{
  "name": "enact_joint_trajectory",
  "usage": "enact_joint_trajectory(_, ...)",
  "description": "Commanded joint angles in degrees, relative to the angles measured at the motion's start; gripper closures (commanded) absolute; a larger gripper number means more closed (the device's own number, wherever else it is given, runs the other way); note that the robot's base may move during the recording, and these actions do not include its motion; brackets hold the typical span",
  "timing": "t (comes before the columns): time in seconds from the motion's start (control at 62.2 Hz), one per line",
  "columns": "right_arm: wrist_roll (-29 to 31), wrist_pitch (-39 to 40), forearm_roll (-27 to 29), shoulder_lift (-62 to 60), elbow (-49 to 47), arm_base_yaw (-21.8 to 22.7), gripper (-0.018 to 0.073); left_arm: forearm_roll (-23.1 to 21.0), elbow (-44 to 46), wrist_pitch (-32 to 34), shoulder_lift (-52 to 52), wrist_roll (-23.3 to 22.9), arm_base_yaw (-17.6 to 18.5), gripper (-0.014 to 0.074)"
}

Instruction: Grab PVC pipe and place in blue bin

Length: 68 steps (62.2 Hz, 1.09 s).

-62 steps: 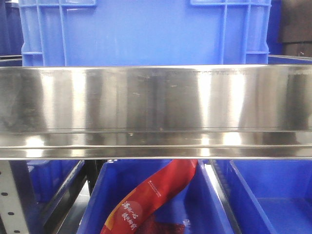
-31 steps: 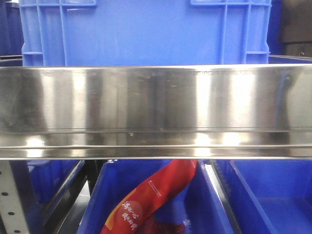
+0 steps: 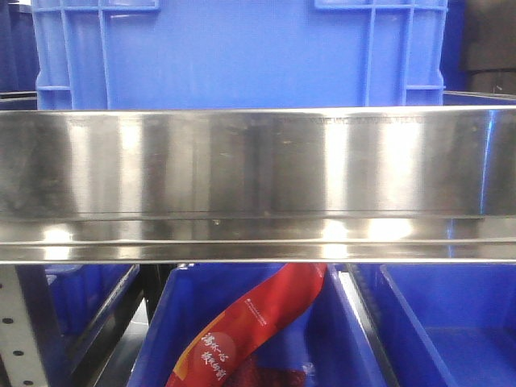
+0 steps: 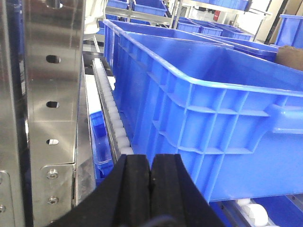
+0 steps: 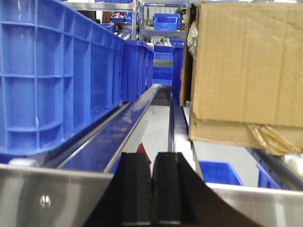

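Note:
No PVC pipe shows in any view. A large blue bin stands on the shelf above the steel rail; the left wrist view shows the same kind of blue bin close by on the right. My left gripper is shut with nothing between its black fingers, beside that bin's near corner. My right gripper is also shut and empty, hovering over a steel rail with a blue bin to its left.
A wide steel shelf rail fills the front view. Below it lies a red packet in a lower blue bin. A perforated steel post and white rollers flank the left gripper. A cardboard box sits on the right.

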<state>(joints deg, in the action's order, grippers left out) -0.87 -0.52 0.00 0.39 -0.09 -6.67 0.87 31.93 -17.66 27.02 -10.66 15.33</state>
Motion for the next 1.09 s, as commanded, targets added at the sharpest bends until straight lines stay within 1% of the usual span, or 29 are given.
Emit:
enact_joint_trajectory(0.0, 0.4, 3.5, 1.0, -0.4, 0.1, 1.1, 0.0727, -0.3, 0.0, 0.6, -0.4, -0.1, -0.4, 0.0707)
enact_joint_trajectory(0.193, 0.4, 3.6, 1.0, -0.4, 0.1, 3.6, 0.0727, -0.3, 0.0, 0.6, -0.4, -0.1, -0.4, 0.0707)
enact_joint_trajectory(0.338, 0.4, 3.3, 1.1, -0.4, 0.1, 3.6, 0.0727, -0.3, 0.0, 0.6, -0.4, -0.1, -0.4, 0.0707)
enact_joint_trajectory(0.467, 0.4, 1.1, 1.3, -0.4, 0.1, 3.6, 0.0727, -0.3, 0.0, 0.6, -0.4, -0.1, -0.4, 0.0707)
enact_joint_trajectory(1.078, 0.4, 1.1, 1.3, -0.4, 0.1, 3.6, 0.0727, -0.3, 0.0, 0.6, -0.4, -0.1, -0.4, 0.0707)
